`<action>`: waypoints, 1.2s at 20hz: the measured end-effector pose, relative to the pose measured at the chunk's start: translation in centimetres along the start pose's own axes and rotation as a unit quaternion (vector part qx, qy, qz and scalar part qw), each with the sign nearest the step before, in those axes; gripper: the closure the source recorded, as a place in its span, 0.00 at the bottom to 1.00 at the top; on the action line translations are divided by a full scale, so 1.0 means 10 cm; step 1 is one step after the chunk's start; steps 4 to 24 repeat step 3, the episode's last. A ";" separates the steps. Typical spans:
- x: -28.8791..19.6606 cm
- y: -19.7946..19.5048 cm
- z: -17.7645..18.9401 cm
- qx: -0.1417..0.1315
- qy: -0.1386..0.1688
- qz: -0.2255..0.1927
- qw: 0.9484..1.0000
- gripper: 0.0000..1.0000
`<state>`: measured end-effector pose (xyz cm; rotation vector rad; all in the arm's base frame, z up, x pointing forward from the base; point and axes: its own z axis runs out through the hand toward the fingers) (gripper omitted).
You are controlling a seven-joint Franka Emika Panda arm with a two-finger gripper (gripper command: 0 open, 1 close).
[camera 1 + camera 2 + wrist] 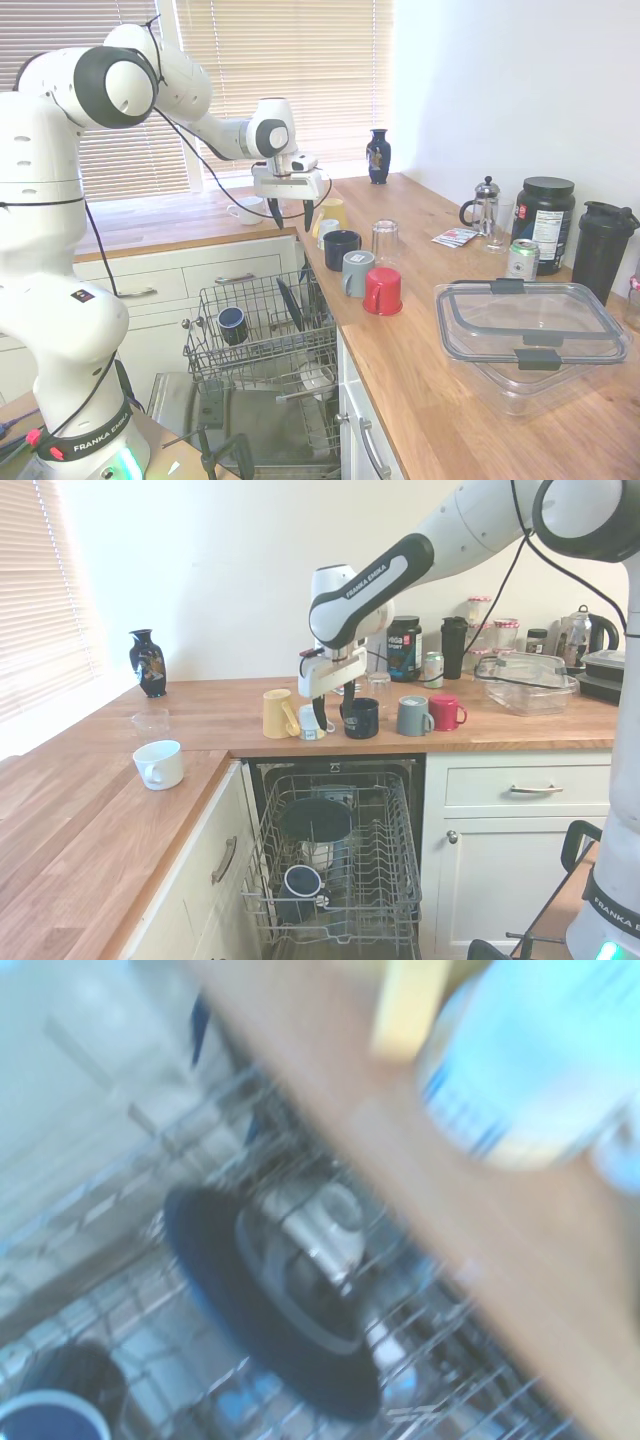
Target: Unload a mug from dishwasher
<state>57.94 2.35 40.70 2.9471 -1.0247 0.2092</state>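
hovering over the wooden tabletop point(250, 715) edge, end effector point(322, 712) fingers spread, gripping nothing. the glossy near-black ceramic mug point(361, 718) sits on the tabletop just beside it, out of the dishwasher's grey wire rack point(340, 865). looks unloaded; next, back away clear.

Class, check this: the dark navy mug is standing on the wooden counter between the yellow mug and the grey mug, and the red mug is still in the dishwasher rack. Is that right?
Not quite. The red mug stands on the counter beside the grey mug, not in the dishwasher; the second exterior view shows this. The dark navy mug does stand between the yellow mug and the grey one.
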 end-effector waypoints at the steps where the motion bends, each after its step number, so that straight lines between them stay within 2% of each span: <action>1: -0.10 0.06 0.05 0.001 -0.001 -0.001 1.000 0.00; 3: -0.23 0.17 0.08 0.004 0.001 -0.001 1.000 0.00; 24: -0.23 0.17 0.08 0.004 0.001 -0.001 1.000 0.00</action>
